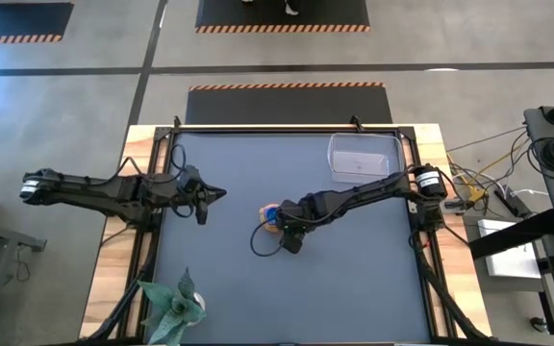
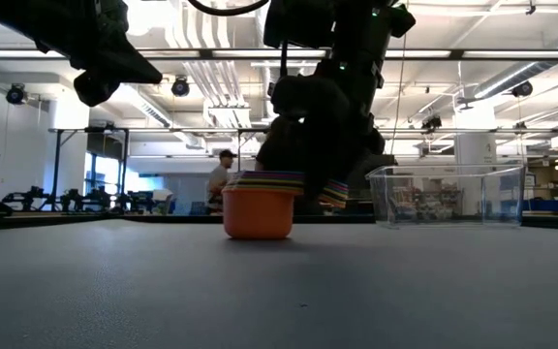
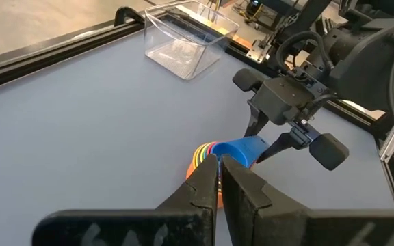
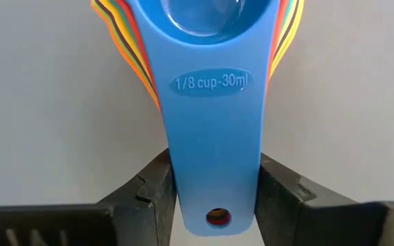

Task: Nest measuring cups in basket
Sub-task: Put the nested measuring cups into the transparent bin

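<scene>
Resting mid-table, the measuring cups (image 1: pixel 271 215) sit nested in one stack, blue cup (image 4: pixel 214 82) on top, well apart from the basket (image 1: pixel 362 159) at the far right corner. Right gripper (image 4: pixel 214 195) is part open around the stacked handles. Left gripper (image 1: pixel 217 194) hangs nearby, fingers narrow, holding nothing. Risk: handles may fan or slip during the carry, spilling lower cups.
</scene>
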Motion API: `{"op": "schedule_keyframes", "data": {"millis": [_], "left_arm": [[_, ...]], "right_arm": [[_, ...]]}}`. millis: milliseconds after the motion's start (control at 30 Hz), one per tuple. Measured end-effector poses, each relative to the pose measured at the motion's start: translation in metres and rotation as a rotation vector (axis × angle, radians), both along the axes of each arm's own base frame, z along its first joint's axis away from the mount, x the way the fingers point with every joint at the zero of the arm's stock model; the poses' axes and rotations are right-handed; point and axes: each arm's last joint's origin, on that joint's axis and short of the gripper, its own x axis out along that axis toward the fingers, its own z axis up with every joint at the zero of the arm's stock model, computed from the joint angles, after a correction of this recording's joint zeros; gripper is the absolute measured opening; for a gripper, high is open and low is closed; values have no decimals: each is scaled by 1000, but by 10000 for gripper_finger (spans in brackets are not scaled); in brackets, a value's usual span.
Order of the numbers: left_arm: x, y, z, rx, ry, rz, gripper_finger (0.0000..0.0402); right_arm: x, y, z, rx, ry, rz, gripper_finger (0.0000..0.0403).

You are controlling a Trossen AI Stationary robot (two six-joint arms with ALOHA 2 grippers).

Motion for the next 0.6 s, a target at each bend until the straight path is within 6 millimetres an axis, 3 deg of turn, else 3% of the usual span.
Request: {"op": "schedule_keyframes", "data": {"millis": [200, 600], "left_arm": [[0, 0, 0, -6, -2, 2, 0], [0, 0, 0, -6, -2, 3, 0]], "right_arm": [[0, 0, 0, 8, -3, 8, 143], [0, 0, 0, 34, -2, 14, 207]]}}
